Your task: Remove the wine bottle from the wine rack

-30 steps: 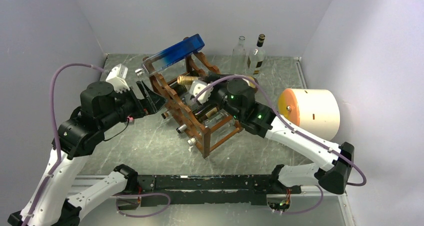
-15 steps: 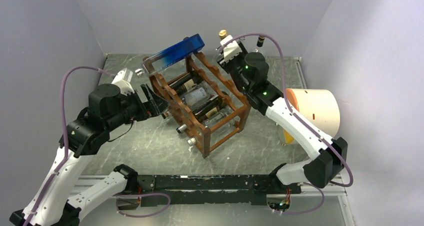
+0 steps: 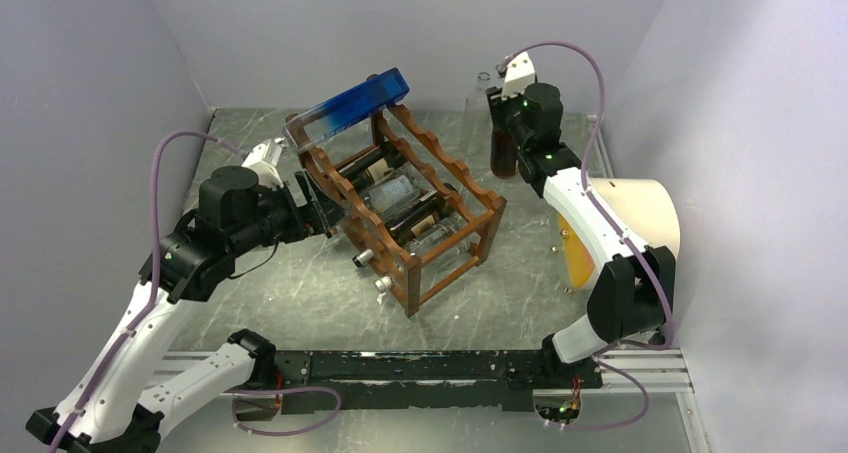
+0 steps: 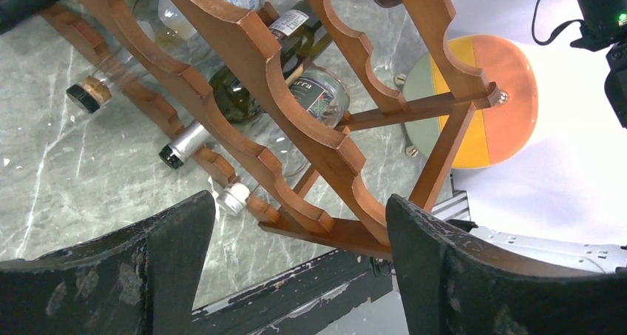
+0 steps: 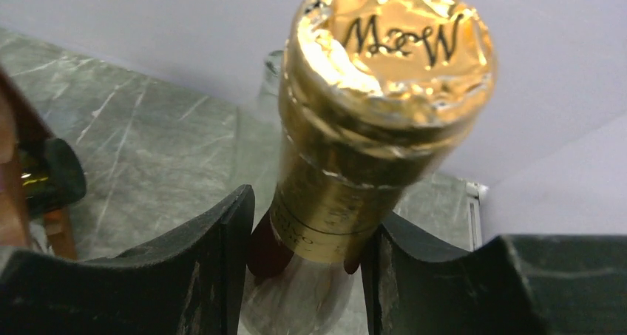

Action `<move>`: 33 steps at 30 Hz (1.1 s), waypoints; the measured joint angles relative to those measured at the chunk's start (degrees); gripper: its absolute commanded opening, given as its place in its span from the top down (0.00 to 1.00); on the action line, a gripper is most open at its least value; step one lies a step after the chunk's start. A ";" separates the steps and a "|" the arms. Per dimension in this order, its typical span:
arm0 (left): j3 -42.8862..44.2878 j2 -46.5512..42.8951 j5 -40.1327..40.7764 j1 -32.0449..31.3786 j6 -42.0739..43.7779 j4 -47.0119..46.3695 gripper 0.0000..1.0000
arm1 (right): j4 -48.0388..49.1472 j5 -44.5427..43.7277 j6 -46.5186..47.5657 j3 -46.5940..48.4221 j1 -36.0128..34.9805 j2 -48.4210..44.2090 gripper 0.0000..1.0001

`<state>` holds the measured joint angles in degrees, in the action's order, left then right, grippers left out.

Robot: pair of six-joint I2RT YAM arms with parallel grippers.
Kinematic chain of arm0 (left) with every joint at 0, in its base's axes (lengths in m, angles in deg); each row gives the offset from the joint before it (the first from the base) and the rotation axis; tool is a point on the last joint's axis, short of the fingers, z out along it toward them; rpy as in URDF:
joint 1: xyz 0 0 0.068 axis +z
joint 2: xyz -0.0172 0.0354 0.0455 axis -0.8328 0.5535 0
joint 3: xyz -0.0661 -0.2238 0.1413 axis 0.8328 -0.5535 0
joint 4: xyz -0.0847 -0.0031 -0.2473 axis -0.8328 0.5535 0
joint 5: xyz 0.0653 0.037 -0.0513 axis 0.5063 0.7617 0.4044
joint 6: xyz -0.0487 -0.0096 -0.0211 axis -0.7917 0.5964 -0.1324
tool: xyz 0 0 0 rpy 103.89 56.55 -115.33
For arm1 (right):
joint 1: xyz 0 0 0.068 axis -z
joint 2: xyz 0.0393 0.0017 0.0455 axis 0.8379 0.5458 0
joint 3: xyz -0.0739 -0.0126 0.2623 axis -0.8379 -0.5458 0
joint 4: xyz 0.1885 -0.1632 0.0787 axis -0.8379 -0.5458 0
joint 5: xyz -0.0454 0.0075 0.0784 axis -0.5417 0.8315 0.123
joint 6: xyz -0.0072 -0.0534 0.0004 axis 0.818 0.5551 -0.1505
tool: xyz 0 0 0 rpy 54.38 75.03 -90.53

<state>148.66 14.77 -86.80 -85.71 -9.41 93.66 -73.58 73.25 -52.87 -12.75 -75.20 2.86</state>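
Note:
The reddish-brown wine rack (image 3: 440,235) stands tilted mid-table with several bottles lying in it; it fills the left wrist view (image 4: 296,106). My right gripper (image 3: 503,111) is shut on the neck of a wine bottle (image 3: 503,153) with a dark red body, held upright at the back right, off the rack. In the right wrist view the bottle's gold foil top (image 5: 384,61) stands between my fingers (image 5: 222,261), the gripper (image 5: 310,220) closed on the neck. My left gripper (image 3: 318,205) is open at the rack's left end, its jaws (image 4: 296,268) wide and empty beside the rack.
A blue translucent bottle (image 3: 350,105) lies across the rack's top. A clear glass bottle (image 3: 482,85) stands by the back wall. An orange and white cylinder (image 3: 625,223) lies at the right, under my right arm. Walls close in the left, back and right.
My right gripper pulled the gold-topped bottle out of the rack and carried it to the back right. My left gripper moved down a little at the rack's left end.

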 measured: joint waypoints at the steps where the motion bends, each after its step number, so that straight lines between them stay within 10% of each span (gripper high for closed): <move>1: -0.20 0.11 -0.13 0.00 -0.02 -0.11 0.12 | 0.00 -0.31 -1.07 0.00 0.87 0.28 1.00; 33: -2.36 -0.28 3.76 0.02 6.38 -4.46 0.02 | 12.09 -10.62 -11.91 2.27 15.13 16.33 1.00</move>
<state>146.30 14.49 -83.04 -85.69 -3.02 89.20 -61.50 62.62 -64.79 -10.48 -60.08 19.19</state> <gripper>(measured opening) 0.980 0.508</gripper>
